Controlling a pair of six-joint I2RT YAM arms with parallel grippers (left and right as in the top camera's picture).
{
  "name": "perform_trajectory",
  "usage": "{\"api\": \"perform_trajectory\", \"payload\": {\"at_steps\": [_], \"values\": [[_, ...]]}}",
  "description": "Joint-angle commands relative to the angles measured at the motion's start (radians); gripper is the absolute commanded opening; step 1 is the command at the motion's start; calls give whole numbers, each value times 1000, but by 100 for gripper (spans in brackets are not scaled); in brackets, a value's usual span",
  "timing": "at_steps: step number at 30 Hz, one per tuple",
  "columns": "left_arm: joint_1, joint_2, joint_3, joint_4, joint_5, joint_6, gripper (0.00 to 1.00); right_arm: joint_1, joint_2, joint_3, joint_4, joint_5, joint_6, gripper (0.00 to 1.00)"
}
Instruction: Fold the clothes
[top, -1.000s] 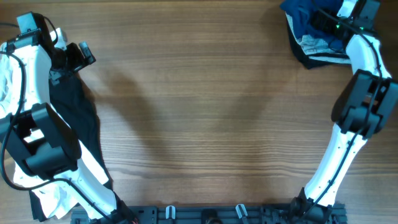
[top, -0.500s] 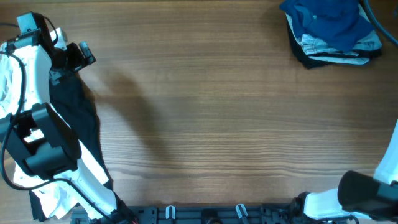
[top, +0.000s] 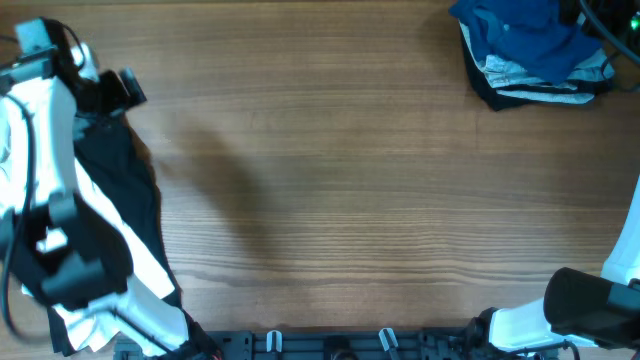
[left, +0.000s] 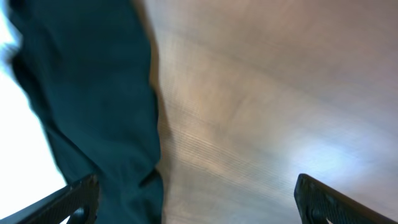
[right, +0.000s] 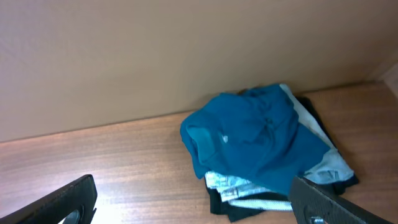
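Note:
A black garment (top: 125, 190) lies spread along the table's left side, partly under my left arm, with white clothes (top: 95, 322) beneath and beside it. My left gripper (top: 125, 90) hovers open over its far end. In the left wrist view the dark fabric (left: 93, 93) fills the left half, and the left gripper (left: 199, 208) is open and holds nothing. A stack at the far right corner has a deep-blue shirt (top: 525, 35) on top. My right gripper (right: 199, 208) stands open, back from that blue shirt (right: 261, 137), and is out of the overhead view.
Pale denim jeans (right: 236, 183) and a black piece (right: 249, 210) lie under the blue shirt in the stack. A plain wall rises behind the table's far edge. The right arm's lower part (top: 600, 310) sits at the near right corner.
The right arm has pulled away from above the stack and mostly left the overhead view. The left arm has shifted slightly toward the far left.

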Motion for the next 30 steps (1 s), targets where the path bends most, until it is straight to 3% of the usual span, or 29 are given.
{"api": "perform_trajectory", "payload": {"at_steps": [1, 4, 10, 16, 21, 30], "values": [[-16, -301, -41, 203, 32, -6, 100, 4, 3, -4, -3, -16, -2, 100], [-50, -572, -283, 551, 32, -6, 100, 4, 3, -4, -3, -16, -2, 100], [-71, -946, -806, 885, 62, -6, 100, 4, 3, -4, -3, -16, -2, 100], [-107, -1310, -1423, 1316, 155, -6, 100, 4, 3, -4, -3, -16, -2, 100], [-122, -1508, -1581, 1304, 140, -6, 99, 4, 3, -4, -3, -16, -3, 100], [-200, -1765, -1590, 996, 41, -6, 100, 4, 3, -4, -3, -16, -2, 100]]}}
